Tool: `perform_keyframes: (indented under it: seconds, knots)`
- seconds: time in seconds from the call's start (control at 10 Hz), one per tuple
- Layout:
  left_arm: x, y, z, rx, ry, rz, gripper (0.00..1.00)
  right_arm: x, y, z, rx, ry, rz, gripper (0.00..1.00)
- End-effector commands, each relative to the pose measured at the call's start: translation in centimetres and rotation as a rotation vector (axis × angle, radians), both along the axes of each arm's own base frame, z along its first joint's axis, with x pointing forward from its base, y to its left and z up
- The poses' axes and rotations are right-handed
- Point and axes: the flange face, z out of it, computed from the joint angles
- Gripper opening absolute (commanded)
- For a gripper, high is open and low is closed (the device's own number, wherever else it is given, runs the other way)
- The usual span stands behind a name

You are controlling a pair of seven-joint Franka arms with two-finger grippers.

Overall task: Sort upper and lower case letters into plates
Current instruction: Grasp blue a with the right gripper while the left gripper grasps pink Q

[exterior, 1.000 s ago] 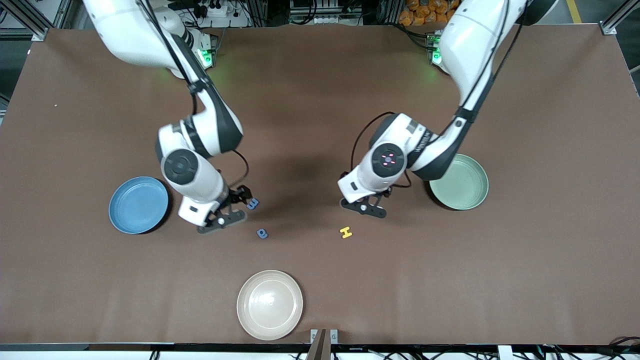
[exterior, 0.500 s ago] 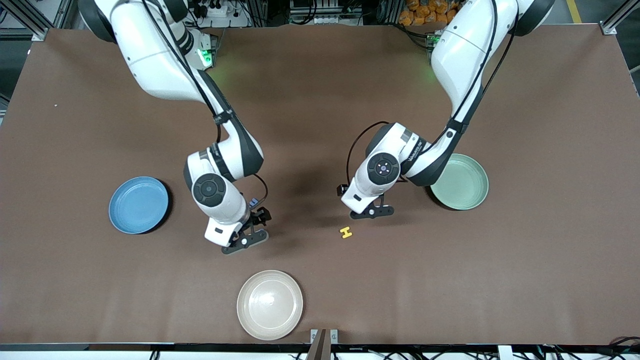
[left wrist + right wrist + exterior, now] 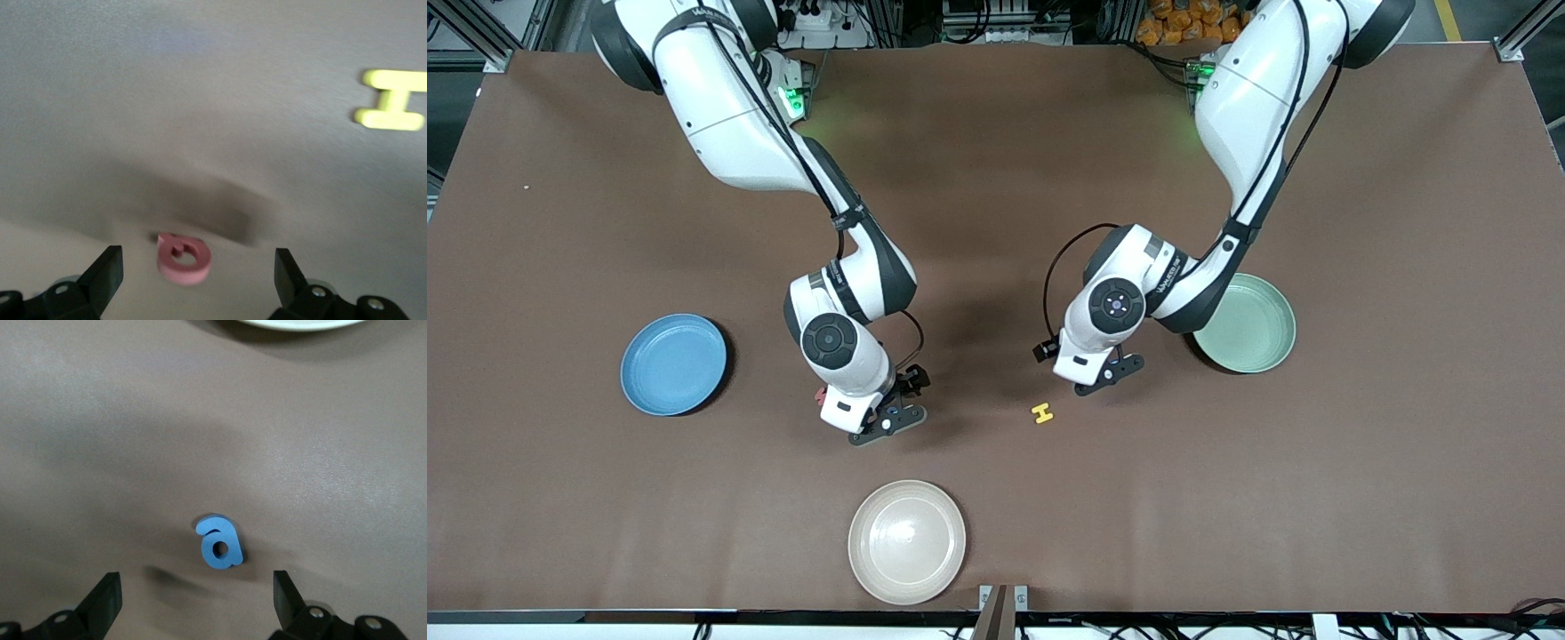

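1. Plates: the blue plate [image 3: 674, 364] sits toward the right arm's end of the table; the mint green plate [image 3: 1245, 323] sits toward the left arm's end, partly covered by the left arm. Neither shows a letter inside.
2. A cream-white plate [image 3: 907, 541] lies nearest the front camera, between the two ends of the table; its rim [image 3: 300, 324] shows in the right wrist view.
3. Yellow letter H [image 3: 1042, 412] lies flat on the table [image 3: 1405, 444], between the two grippers. It also appears in the left wrist view [image 3: 393, 109].
4. Blue lowercase a [image 3: 221, 543] lies flat on the table, in line with the gap between the right gripper's fingers and untouched by them. It is mostly hidden in the front view.
5. Pink letter [image 3: 183, 256] lies flat on the table; its form cannot be read. A pink edge [image 3: 818, 396] shows beside the right arm's wrist.
6. Right gripper [image 3: 889, 416]: low over the table, fingers [image 3: 103, 600] spread apart, holding nothing.
7. Left gripper [image 3: 1107, 372]: low over the table just beside the H, fingers [image 3: 107, 272] spread apart, holding nothing.
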Motion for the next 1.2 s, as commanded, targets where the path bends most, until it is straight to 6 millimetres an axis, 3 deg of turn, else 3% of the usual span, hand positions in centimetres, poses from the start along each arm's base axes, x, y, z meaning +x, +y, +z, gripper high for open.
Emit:
perform_keyframes:
  seconds: [0.0,0.4,0.7,1.1]
  knots:
    - [-0.1,0.2,-0.6,-0.015,-0.009,0.04,1.0,0.5,-0.2,-0.8,0.005,0.004,-0.021,1.0]
    - [-1.0,-0.2,-2.3,0.009,-0.006,0.076,1.0,1.3,-1.0,-1.0,0.003,-0.032,0.054,1.0]
    - [-1.2,-0.3,-2.3,0.011,-0.007,0.072,1.0,1.6,-1.3,-1.5,0.009,-0.06,0.137,1.0]
    - [-1.5,-0.9,-2.0,0.009,-0.012,0.059,0.84,1.5,-1.1,-1.6,0.013,-0.059,0.133,1.0]
